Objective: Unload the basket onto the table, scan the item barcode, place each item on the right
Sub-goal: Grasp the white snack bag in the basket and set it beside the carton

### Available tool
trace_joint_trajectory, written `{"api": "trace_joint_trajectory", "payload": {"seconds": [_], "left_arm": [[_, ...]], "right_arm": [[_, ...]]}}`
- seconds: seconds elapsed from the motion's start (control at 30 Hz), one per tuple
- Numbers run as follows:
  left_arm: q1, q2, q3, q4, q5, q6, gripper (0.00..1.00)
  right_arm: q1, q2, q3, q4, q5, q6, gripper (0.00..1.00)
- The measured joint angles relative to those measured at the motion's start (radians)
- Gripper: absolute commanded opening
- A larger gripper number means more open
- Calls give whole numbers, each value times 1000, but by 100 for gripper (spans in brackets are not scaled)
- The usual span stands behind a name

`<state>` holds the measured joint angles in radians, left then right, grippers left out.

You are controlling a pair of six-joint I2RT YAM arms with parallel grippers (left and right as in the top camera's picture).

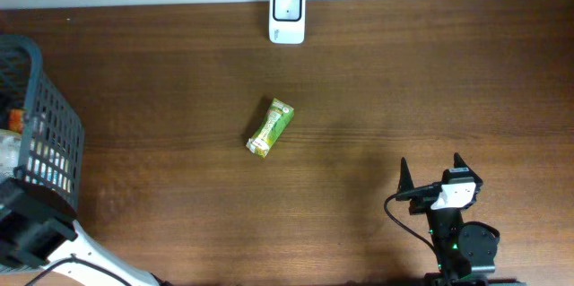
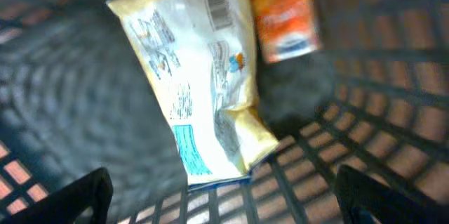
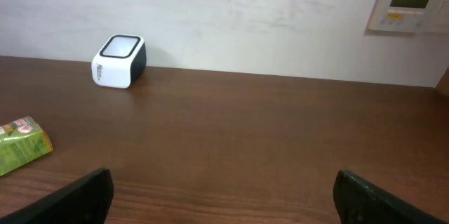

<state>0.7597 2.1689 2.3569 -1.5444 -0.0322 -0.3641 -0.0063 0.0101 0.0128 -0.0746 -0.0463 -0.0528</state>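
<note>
The green packet (image 1: pixel 270 127) lies alone in the middle of the worktop (image 1: pixel 421 71), well apart from both arms, with the scanner (image 1: pixel 287 14) beyond it at the far edge. Its long axis runs on a slant, the far end tipped a little to the right, so it points roughly toward the scanner. The right arm (image 1: pixel 459 237) sits at the near right with its jaws wide apart and nothing between them. From them the packet lies off to the left and farther out, showing only at the left edge of the right wrist view. The left arm (image 1: pixel 36 232) is at the near left by the basket (image 1: pixel 49 134). Its jaws are also wide and empty, and they hang over a white-and-yellow packet (image 2: pixel 203 76) and an orange packet (image 2: pixel 284 17) inside it. If the green packet is the item to scan, the right arm looks the nearer, with open worktop between. Its jaws would likely have to turn to close across the packet's narrow width rather than along the slant.
</note>
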Motion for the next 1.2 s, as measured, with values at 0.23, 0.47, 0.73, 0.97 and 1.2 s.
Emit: {"api": "trace_joint_trajectory", "payload": {"seconds": [0.23, 0.47, 0.73, 0.97, 1.2], "left_arm": [[0, -1, -348, 258, -2, 0, 99], [0, -2, -635, 585, -18, 5, 92], [3, -76, -724, 672, -47, 19, 9], [3, -220, -735, 666, 40, 31, 12], [-32, -844, -658, 720, 117, 31, 14]], "right_arm": [[0, 0, 0, 0, 0, 0, 99], [0, 0, 0, 0, 0, 0, 99], [0, 0, 0, 0, 0, 0, 99], [0, 0, 0, 0, 0, 0, 99], [0, 0, 0, 0, 0, 0, 99]]}}
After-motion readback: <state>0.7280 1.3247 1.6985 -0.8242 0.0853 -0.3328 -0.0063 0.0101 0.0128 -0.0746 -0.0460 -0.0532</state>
